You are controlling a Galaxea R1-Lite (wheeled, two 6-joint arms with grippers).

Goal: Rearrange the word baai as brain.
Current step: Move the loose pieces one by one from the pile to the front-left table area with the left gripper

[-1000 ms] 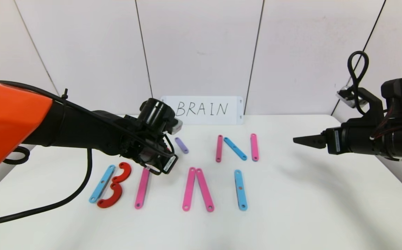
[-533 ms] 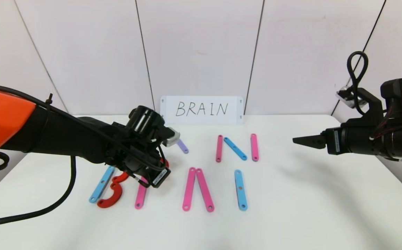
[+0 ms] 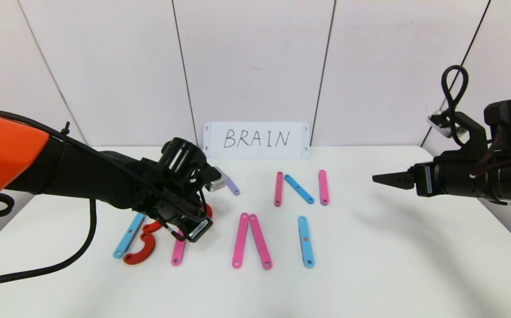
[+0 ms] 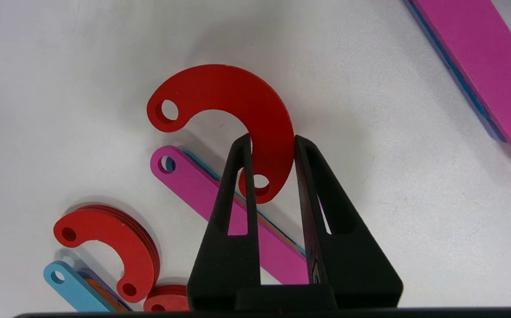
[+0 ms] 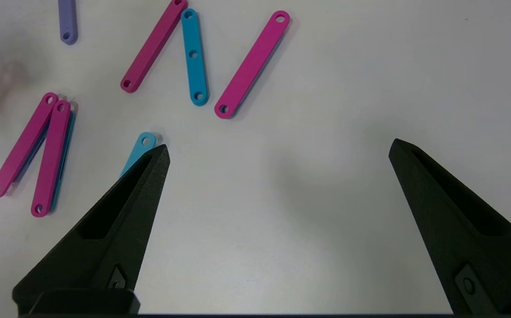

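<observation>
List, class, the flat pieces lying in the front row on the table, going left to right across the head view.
Blue bar → red curve → pink bar → two pink bars meeting at the top → blue bar.

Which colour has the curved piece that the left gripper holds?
Red: the curved piece shows best in the left wrist view.

In the head view the black left arm hides the upper part of the long pink holed plastic bar [image 3: 178,252] and most of the upper red half-ring curve [image 3: 152,227] near the table's left edge.
</observation>
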